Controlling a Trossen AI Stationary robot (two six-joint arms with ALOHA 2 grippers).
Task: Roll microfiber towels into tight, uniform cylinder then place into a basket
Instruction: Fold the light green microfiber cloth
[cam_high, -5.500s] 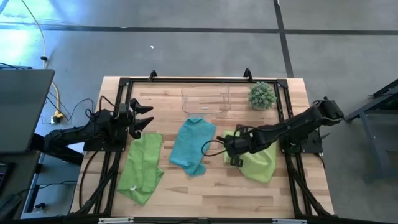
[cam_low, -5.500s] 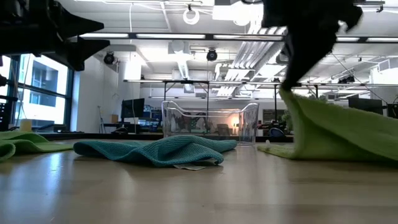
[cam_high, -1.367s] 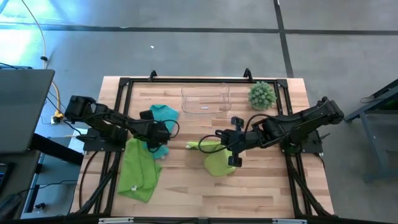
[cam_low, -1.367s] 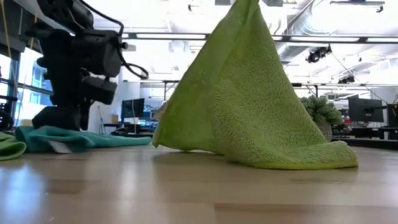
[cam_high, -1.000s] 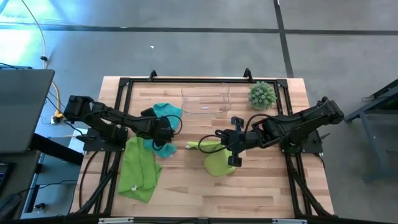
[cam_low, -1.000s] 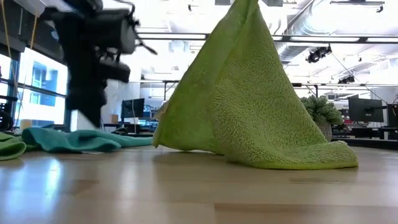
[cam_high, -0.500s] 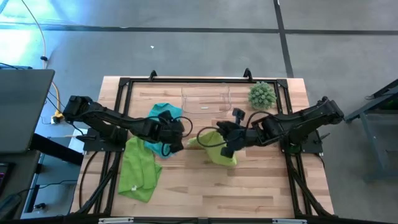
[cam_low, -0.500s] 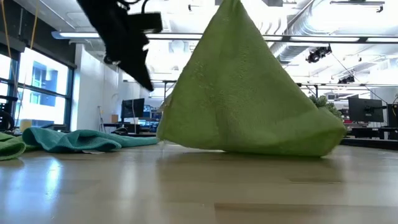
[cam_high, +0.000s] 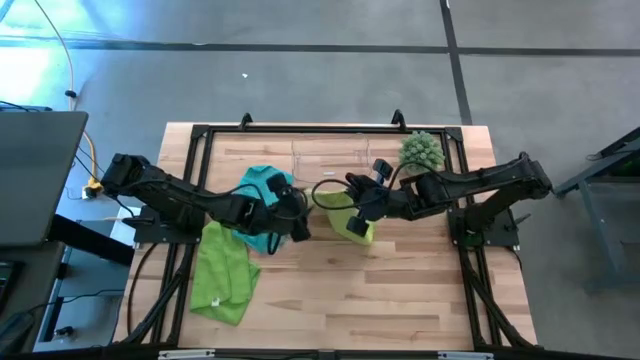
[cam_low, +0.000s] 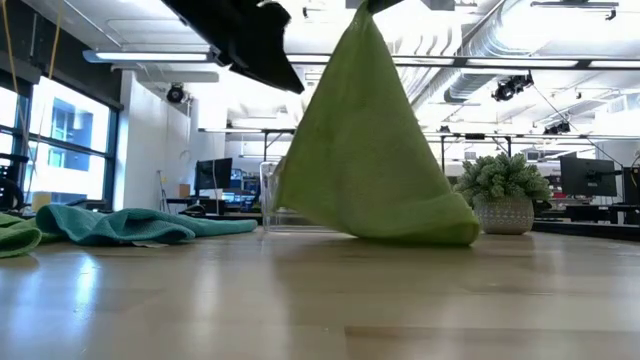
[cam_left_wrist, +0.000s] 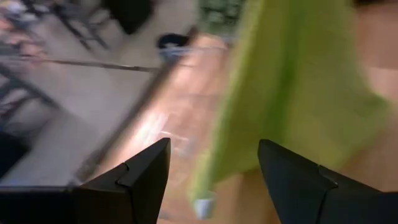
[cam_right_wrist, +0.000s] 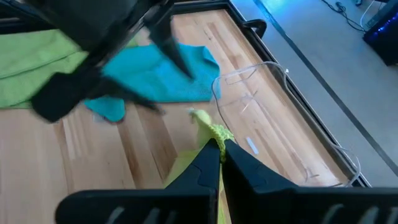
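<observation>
A lime green microfiber towel (cam_low: 370, 150) hangs like a tent from my right gripper (cam_right_wrist: 219, 144), which is shut on its top near the table's middle (cam_high: 352, 203). My left gripper (cam_left_wrist: 214, 180) stands open just left of that towel (cam_left_wrist: 292, 81), raised off the table (cam_high: 298, 226), with nothing between its fingers. A teal towel (cam_high: 260, 185) lies crumpled on the table behind the left arm. A second lime towel (cam_high: 220, 275) lies flat near the left front. The clear basket (cam_right_wrist: 273, 65) stands at the far edge. My right gripper pinches a bunched tip of the lime towel (cam_right_wrist: 214, 132) between its two fingers, which slant down from the table's right side. The towel hangs below the fingers and spreads out. Its lower fold (cam_low: 420, 232) rests on the table.
A potted spiky green plant (cam_high: 422, 150) stands at the far right, next to the basket. Black frame rails (cam_high: 200, 135) run along the table's far, left and right sides. Bare wood (cam_high: 360, 300) lies along the near half of the table.
My left gripper has risen off the teal towel, tipped up from pointing down and gone right toward the hanging lime towel; the teal towel stays on the table. My right gripper has carried the lime towel's top toward the far edge, and its lower end has slid along.
</observation>
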